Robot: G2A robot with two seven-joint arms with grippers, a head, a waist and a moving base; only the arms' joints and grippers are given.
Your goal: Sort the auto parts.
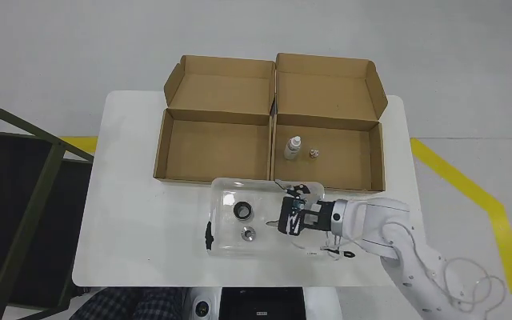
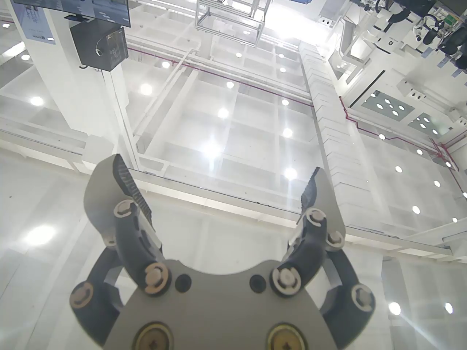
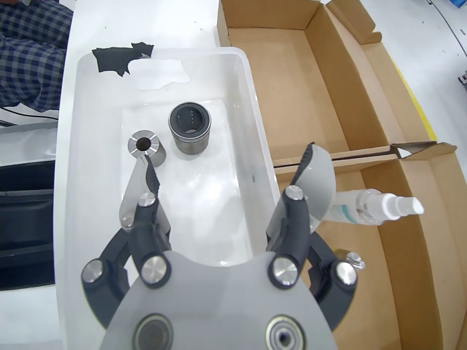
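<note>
A clear plastic bin (image 1: 218,197) (image 3: 251,85) sits at the table's front and holds two metal parts. One is a dark cylindrical bearing (image 1: 242,210) (image 3: 189,127), the other a smaller silver slotted sleeve (image 1: 249,234) (image 3: 146,146). My right gripper (image 1: 290,218) (image 3: 230,165) is open over the bin's right half, with nothing between its fingers. The fingertips are well above and to the right of the silver sleeve. My left gripper (image 2: 215,187) is open and empty, pointing up at the ceiling.
Two open cardboard boxes stand behind the bin. The left box (image 1: 212,152) (image 3: 299,85) holds nothing. The right box (image 1: 344,156) holds a white spray bottle (image 1: 293,147) (image 3: 372,205) and a small part (image 1: 314,152) (image 3: 352,256). Black tape (image 3: 120,58) marks the bin's left end.
</note>
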